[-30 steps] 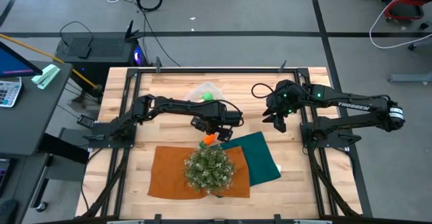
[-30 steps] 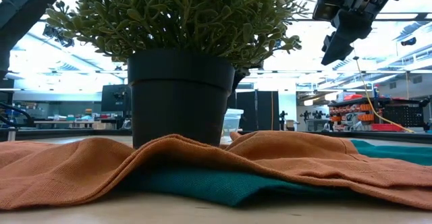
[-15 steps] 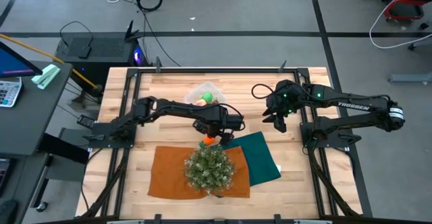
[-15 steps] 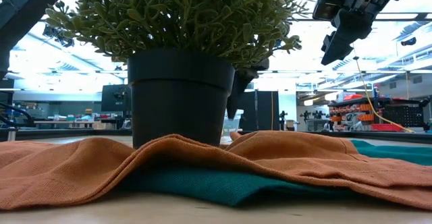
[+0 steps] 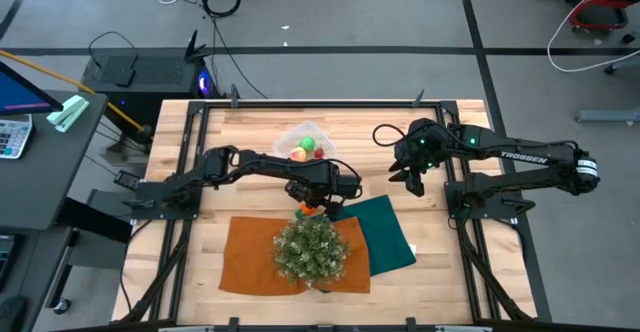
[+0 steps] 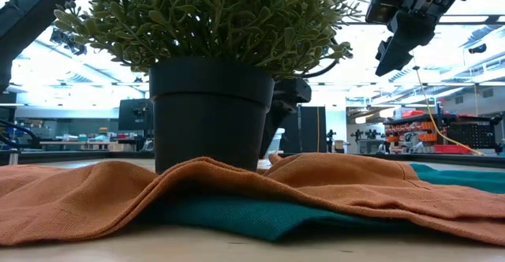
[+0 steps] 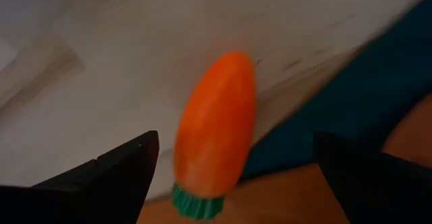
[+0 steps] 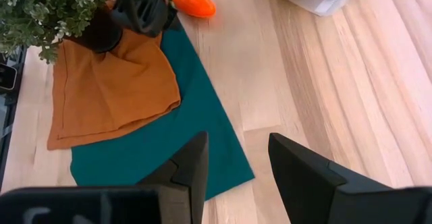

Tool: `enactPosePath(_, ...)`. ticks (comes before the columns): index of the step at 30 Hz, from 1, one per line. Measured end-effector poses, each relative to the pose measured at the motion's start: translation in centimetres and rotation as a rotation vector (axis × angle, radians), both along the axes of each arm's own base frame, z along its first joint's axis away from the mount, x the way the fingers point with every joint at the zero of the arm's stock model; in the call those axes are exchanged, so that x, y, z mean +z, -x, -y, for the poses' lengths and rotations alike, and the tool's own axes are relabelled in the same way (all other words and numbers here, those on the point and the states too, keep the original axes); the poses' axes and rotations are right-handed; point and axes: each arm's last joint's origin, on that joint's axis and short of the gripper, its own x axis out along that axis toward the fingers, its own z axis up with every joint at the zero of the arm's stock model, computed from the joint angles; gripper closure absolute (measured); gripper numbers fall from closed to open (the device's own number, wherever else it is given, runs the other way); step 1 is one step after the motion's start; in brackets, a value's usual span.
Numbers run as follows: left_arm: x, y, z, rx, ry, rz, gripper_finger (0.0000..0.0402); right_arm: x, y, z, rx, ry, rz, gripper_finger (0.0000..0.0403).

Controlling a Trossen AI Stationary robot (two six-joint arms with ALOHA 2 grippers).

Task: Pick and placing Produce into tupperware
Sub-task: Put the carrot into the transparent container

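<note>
My left gripper [image 7: 233, 158] gapes wide around the orange carrot [image 7: 214, 126]; the potted plant [image 5: 310, 249] crowds beside it, hiding the carrot and part of the gripper in the low view.

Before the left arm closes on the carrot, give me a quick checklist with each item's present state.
1. Left gripper open: ok, fingers stand wide.
2. Carrot lies between those fingers: ok in the left wrist view.
3. Carrot free of the cloths: cannot tell; its green end sits at the orange cloth edge.
4. Potted plant clear of the left gripper: not ok, it stands right beside it.
5. Tupperware ready: ok, lid off, produce already inside.
6. Right gripper out of the way: ok, off to the right of the carrot.
</note>
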Motion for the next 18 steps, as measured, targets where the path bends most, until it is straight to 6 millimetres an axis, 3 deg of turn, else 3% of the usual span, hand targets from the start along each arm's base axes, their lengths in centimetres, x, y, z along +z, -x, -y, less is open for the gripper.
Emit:
enactPosePath(10,0.0,0.0,-0.1,-0.024,-0.03,-0.002,0.0001,0.0,0.0,0.0,0.012,0.012,0.005,0.0279)
enactPosePath(18,-2.2,-0.2,0.2,-0.022,0.063,-0.052,0.0001,0.0,0.0,0.0,0.013,0.013,0.005,0.0283)
